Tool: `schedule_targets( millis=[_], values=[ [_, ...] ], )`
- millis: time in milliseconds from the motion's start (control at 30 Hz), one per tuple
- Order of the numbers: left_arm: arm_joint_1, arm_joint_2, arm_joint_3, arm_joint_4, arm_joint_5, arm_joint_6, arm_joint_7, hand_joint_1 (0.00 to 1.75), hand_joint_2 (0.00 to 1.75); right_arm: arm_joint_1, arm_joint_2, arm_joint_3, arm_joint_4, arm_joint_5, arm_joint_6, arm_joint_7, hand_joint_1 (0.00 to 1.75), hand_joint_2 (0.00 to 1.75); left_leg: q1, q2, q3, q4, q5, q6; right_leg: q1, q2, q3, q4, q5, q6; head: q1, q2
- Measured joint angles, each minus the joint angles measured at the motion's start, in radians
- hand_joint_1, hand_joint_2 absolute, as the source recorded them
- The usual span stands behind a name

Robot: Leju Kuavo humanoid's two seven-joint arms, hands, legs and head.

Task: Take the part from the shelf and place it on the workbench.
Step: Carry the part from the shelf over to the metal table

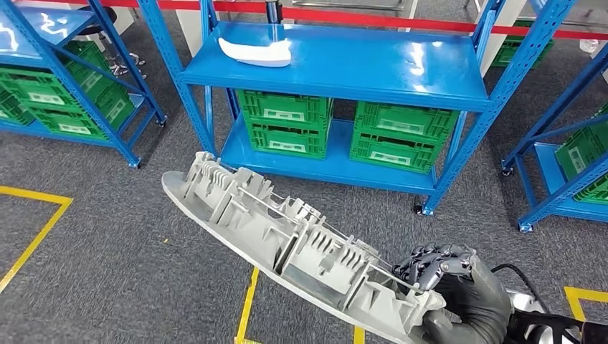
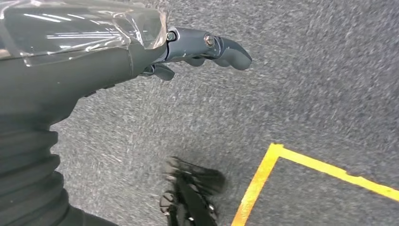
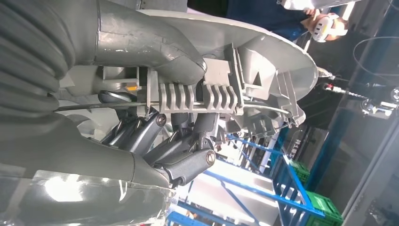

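Observation:
A long grey plastic part [image 1: 279, 244] with ribbed inner walls hangs in front of me, slanting from upper left to lower right. My right hand [image 1: 459, 297] grips its near end, fingers curled over the rim. The right wrist view shows the thumb and dark fingers [image 3: 183, 160] clamped around the part [image 3: 221, 89]. A second, white part [image 1: 256, 51] lies on the top board of the blue shelf [image 1: 344, 72]. My left hand [image 2: 207, 49] hangs over the grey carpet with nothing in it, its fingers partly curled.
Green crates [image 1: 287, 122] fill the shelf's lower board. More blue racks with green crates [image 1: 64, 100] stand left and right. Yellow tape lines [image 1: 32, 240] mark the grey carpet. A person [image 3: 324, 23] appears behind the part in the right wrist view.

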Motion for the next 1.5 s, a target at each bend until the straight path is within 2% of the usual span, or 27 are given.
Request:
schedule_targets(
  millis=[67,133,200,267,300,400,433,467,500,567,600,667,733,800,867,933,967,1033,1100,1167,1200,1267,1300,1367,1433,1467,1500],
  values=[
    [0.001,0.0,-0.004,-0.005,-0.006,-0.004,-0.002,0.0,1.75,-0.001,0.003,0.0,-0.004,0.001,0.001,0.0,1.66,1.75,-0.002,0.0,0.092,-0.094,0.042,0.01,0.002,0.0,-0.025,0.002,0.021,0.004,0.0,0.0],
    [0.001,0.003,-0.008,-0.015,-0.007,-0.008,-0.002,0.0,1.75,-0.004,0.006,-0.001,-0.011,0.001,0.002,0.001,1.66,1.75,-0.008,-0.001,0.198,-0.244,0.028,0.025,0.004,-0.001,-0.037,0.0,0.04,0.013,0.001,0.0],
    [0.002,0.005,-0.011,-0.023,-0.006,-0.009,0.001,0.0,1.75,-0.007,0.01,-0.002,-0.017,0.001,0.002,0.002,1.66,1.75,-0.017,-0.002,0.236,-0.315,0.009,0.038,0.0,-0.003,-0.041,-0.004,0.058,0.028,0.001,0.0],
    [0.003,0.005,-0.012,-0.025,-0.003,-0.006,0.006,0.0,1.75,-0.008,0.014,-0.003,-0.022,0.0,0.002,0.002,1.66,1.75,-0.019,0.001,0.224,-0.327,0.032,0.052,-0.003,-0.004,-0.048,-0.004,0.064,0.037,0.0,0.0],
    [0.003,0.005,-0.013,-0.026,-0.002,-0.003,0.008,0.0,1.75,-0.009,0.016,-0.003,-0.024,0.0,0.003,0.002,1.66,1.75,-0.018,0.003,0.214,-0.334,0.047,0.061,-0.002,-0.003,-0.056,0.01,0.045,0.034,0.002,0.0],
    [0.003,0.003,-0.016,-0.027,-0.001,-0.001,0.01,0.0,1.75,-0.009,0.018,-0.004,-0.026,-0.001,0.003,0.004,1.66,1.75,-0.019,0.008,0.17,-0.339,0.09,0.076,-0.002,-0.002,-0.1,0.163,-0.088,0.02,0.008,0.0],
    [0.003,0.002,-0.016,-0.027,-0.001,-0.001,0.01,0.0,1.75,-0.008,0.019,-0.004,-0.026,0.0,0.003,0.004,1.66,1.75,-0.02,0.008,0.154,-0.337,0.104,0.077,-0.002,-0.002,-0.111,0.228,-0.117,0.023,0.008,0.0],
    [0.004,0.001,-0.017,-0.027,0.0,0.0,0.011,0.0,1.75,-0.008,0.019,-0.004,-0.026,0.002,0.003,0.005,1.66,1.75,-0.021,0.009,0.136,-0.335,0.117,0.076,-0.003,-0.002,-0.112,0.275,-0.125,0.032,0.008,0.0],
    [0.004,0.0,-0.019,-0.027,0.002,0.002,0.013,0.0,1.75,-0.009,0.019,-0.004,-0.026,0.005,0.003,0.005,1.66,1.75,-0.021,0.009,0.119,-0.331,0.129,0.075,-0.003,-0.002,-0.098,0.288,-0.11,0.044,0.009,0.0],
    [0.004,-0.001,-0.026,-0.027,0.006,0.005,0.018,0.0,1.75,-0.01,0.02,-0.004,-0.026,0.013,0.003,0.006,1.66,1.75,-0.02,0.008,0.082,-0.316,0.149,0.069,-0.005,-0.002,-0.017,0.206,-0.066,0.064,0.009,0.0],
    [0.005,-0.002,-0.03,-0.027,0.008,0.006,0.02,0.0,1.75,-0.013,0.021,-0.004,-0.026,0.019,0.003,0.006,1.66,1.75,-0.021,0.008,0.064,-0.304,0.156,0.064,-0.004,-0.002,0.04,0.126,-0.064,0.064,0.009,0.0],
    [0.005,-0.002,-0.035,-0.027,0.008,0.008,0.022,0.0,1.75,-0.018,0.023,-0.003,-0.029,0.034,0.003,0.005,1.66,1.75,-0.023,0.007,0.041,-0.286,0.17,0.053,0.0,0.0,0.113,0.006,-0.086,0.049,0.008,0.0],
    [0.007,-0.001,-0.037,-0.029,0.01,0.008,0.023,0.0,1.75,-0.023,0.024,-0.002,-0.031,0.051,0.002,-0.001,1.66,1.75,-0.022,0.006,0.03,-0.283,0.188,0.041,0.004,0.001,0.112,-0.019,-0.093,0.029,0.007,0.0],
    [0.01,-0.001,-0.039,-0.031,0.014,0.006,0.024,0.0,1.75,-0.033,0.026,-0.001,-0.031,0.062,0.003,-0.01,1.66,1.75,-0.017,0.004,0.017,-0.269,0.167,0.029,0.0,-0.002,0.091,-0.019,-0.073,0.011,0.007,0.0],
    [0.013,-0.001,-0.041,-0.032,0.016,0.005,0.025,0.0,1.75,-0.044,0.029,0.001,-0.031,0.066,0.007,-0.015,1.66,1.75,-0.011,0.002,-0.005,-0.192,0.075,0.015,-0.003,-0.004,0.067,-0.019,-0.048,-0.001,0.004,0.0],
    [0.013,0.0,-0.041,-0.032,0.015,0.004,0.023,0.0,1.75,-0.052,0.032,0.003,-0.03,0.063,0.013,-0.018,1.66,1.75,-0.005,0.002,-0.028,-0.061,-0.017,0.005,-0.002,-0.001,0.042,-0.017,-0.024,-0.002,0.002,0.0],
    [0.013,0.0,-0.041,-0.032,0.012,0.004,0.021,0.0,1.75,-0.055,0.032,0.004,-0.03,0.059,0.017,-0.02,1.66,1.75,-0.003,0.002,-0.029,-0.011,-0.031,0.003,-0.001,0.001,0.028,-0.016,-0.012,0.0,0.002,0.0],
    [0.011,-0.001,-0.041,-0.032,0.006,0.004,0.015,0.0,1.75,-0.062,0.033,0.007,-0.029,0.048,0.022,-0.024,1.66,1.75,-0.001,0.001,0.018,-0.01,0.002,0.004,-0.001,0.009,0.0,-0.014,0.011,0.005,0.002,0.0],
    [0.01,0.0,-0.041,-0.032,0.001,0.003,0.011,0.0,1.75,-0.069,0.033,0.012,-0.028,0.042,0.023,-0.027,1.66,1.75,-0.001,-0.023,0.127,-0.145,0.036,0.016,-0.001,0.021,-0.022,-0.013,0.032,0.011,0.002,0.0],
    [0.009,0.002,-0.041,-0.033,-0.005,0.0,0.004,0.0,1.75,-0.077,0.033,0.015,-0.028,0.036,0.025,-0.03,1.66,1.75,-0.004,-0.053,0.22,-0.285,0.022,0.028,-0.001,0.031,-0.036,-0.014,0.053,0.023,0.003,0.0],
    [0.008,0.002,-0.041,-0.033,-0.008,-0.003,0.0,0.0,1.75,-0.081,0.032,0.015,-0.028,0.033,0.027,-0.032,1.66,1.75,-0.007,-0.06,0.24,-0.32,0.012,0.034,-0.003,0.036,-0.041,-0.016,0.063,0.03,0.003,0.0],
    [0.006,0.003,-0.041,-0.034,-0.013,-0.008,-0.004,0.0,1.75,-0.086,0.031,0.017,-0.028,0.027,0.032,-0.035,1.66,1.75,-0.011,-0.044,0.235,-0.336,0.026,0.044,-0.006,0.046,-0.051,-0.023,0.083,0.044,0.003,0.0],
    [0.006,0.002,-0.041,-0.034,-0.015,-0.011,-0.005,0.0,1.75,-0.088,0.031,0.017,-0.028,0.024,0.034,-0.037,1.66,1.75,-0.011,-0.034,0.227,-0.342,0.039,0.052,-0.006,0.044,-0.06,-0.017,0.076,0.045,0.004,0.0],
    [0.003,0.002,-0.04,-0.034,-0.021,-0.015,-0.008,0.0,1.75,-0.095,0.03,0.02,-0.027,0.022,0.038,-0.038,1.66,1.75,-0.008,-0.012,0.205,-0.35,0.068,0.067,-0.003,0.026,-0.091,0.047,0.01,0.035,0.009,0.0],
    [0.0,0.0,-0.038,-0.031,-0.031,-0.015,-0.015,0.0,1.75,-0.101,0.029,0.024,-0.024,0.026,0.039,-0.038,1.66,1.75,-0.013,0.004,0.173,-0.348,0.091,0.073,-0.003,0.014,-0.128,0.178,-0.079,0.029,0.013,0.0],
    [-0.003,0.0,-0.037,-0.029,-0.037,-0.015,-0.019,0.0,1.75,-0.103,0.029,0.026,-0.022,0.03,0.04,-0.038,1.66,1.75,-0.014,0.01,0.155,-0.345,0.103,0.072,-0.003,0.012,-0.138,0.244,-0.101,0.034,0.013,0.0],
    [-0.007,-0.001,-0.034,-0.027,-0.043,-0.015,-0.023,0.0,1.75,-0.105,0.027,0.028,-0.02,0.035,0.04,-0.038,1.66,1.75,-0.015,0.016,0.136,-0.34,0.115,0.071,-0.003,0.011,-0.132,0.281,-0.099,0.044,0.013,0.0]
  ],
)
